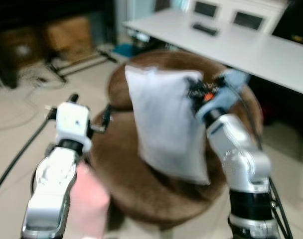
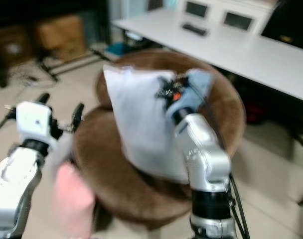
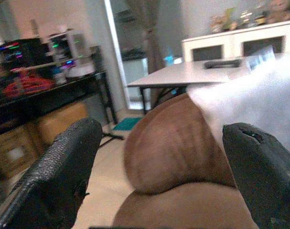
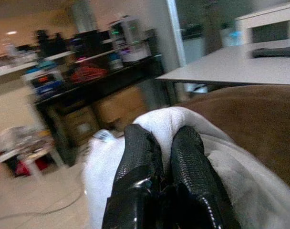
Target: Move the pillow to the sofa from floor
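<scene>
The white rectangular fabric pillow stands nearly upright over the round brown plush sofa chair, its long axis running top to bottom with a slight tilt — the upper edge leans toward the robot's left, the lower corner toward its right. Its broad face looks out toward the camera, its lower end reaches down to the seat cushion, and behind it rises the curved brown backrest.

The right gripper is clamped on the pillow's upper right edge, its two black fingers pressed narrow together with a fold of white cloth bunched between them. The left gripper hovers just left of the pillow, near the chair's edge, fingers spread wide and holding nothing — one finger on each side of the backrest in the wrist view.

Beyond the chair stands a long white table with a dark flat device on it.
</scene>
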`<state>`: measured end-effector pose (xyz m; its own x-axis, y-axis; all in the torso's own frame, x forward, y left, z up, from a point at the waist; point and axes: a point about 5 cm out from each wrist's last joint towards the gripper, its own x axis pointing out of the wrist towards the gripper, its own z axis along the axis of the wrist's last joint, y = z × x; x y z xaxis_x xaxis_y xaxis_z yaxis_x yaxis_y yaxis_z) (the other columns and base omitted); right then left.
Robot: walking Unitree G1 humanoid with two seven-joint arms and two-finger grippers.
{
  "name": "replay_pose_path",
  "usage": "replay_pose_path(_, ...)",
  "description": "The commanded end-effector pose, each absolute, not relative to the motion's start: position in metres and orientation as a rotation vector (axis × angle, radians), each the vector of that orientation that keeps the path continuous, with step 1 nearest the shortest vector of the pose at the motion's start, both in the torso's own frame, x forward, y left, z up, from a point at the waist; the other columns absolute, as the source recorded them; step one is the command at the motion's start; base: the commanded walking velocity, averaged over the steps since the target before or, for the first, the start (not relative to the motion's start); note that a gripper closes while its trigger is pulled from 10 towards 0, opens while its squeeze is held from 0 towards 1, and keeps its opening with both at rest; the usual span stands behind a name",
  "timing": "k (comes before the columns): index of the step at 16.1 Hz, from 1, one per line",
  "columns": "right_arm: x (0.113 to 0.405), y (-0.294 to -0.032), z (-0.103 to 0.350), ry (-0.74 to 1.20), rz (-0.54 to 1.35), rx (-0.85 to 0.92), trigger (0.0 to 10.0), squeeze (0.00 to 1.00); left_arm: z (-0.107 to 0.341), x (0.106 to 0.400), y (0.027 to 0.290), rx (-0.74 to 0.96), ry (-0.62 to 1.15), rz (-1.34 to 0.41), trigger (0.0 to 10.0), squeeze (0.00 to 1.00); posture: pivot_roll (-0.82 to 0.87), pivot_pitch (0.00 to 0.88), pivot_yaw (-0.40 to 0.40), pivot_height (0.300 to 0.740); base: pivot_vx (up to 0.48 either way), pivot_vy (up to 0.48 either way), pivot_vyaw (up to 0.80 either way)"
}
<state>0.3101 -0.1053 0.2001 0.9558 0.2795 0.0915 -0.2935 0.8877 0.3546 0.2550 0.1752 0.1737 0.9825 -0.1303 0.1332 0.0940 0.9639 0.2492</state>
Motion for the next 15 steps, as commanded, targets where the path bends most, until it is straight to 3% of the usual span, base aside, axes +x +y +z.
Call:
replay_pose_path(1,0.311,-0.122,0.213,-0.115,0.242,0.354,10.0,0.00,0.174,0.257,0.165,0.231,-0.154,-0.152,10.0,0.00,0.12,0.000,-0.064,0.740,0.307,0.000,-0.80)
replay_pose_path(10,0.307,-0.112,0.211,-0.113,0.311,0.363,10.0,0.00,0.176,0.257,0.168,0.244,-0.163,-0.154,10.0,0.00,0.13,0.000,-0.058,0.740,0.301,0.000,0.00)
replay_pose_path(15,0.306,-0.107,0.209,-0.105,0.342,0.358,10.0,0.00,0.175,0.257,0.169,0.265,-0.155,-0.144,10.0,0.00,0.14,0.000,-0.057,0.740,0.000,0.000,0.00)
